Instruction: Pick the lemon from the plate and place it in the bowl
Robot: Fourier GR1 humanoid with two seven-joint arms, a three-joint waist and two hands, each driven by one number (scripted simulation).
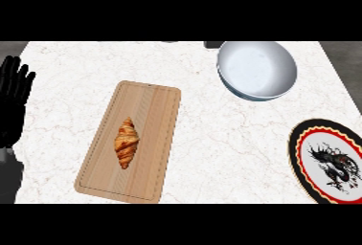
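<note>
Beside plate [302, 143], bowl [256, 69].

A golden-brown croissant [127, 142] lies on a rectangular wooden cutting board [152, 110] on the white marbled bench [226, 139]. The pale blue round bowl [256, 69] and black-rimmed patterned plate [300, 158] sit right. A black left robot hand [14, 95] rests open at left.

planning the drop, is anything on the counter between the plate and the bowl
Nothing visible: the stretch of counter from the plate up to the bowl is bare. The board with the croissant lies off to the left. No lemon shows.
</note>
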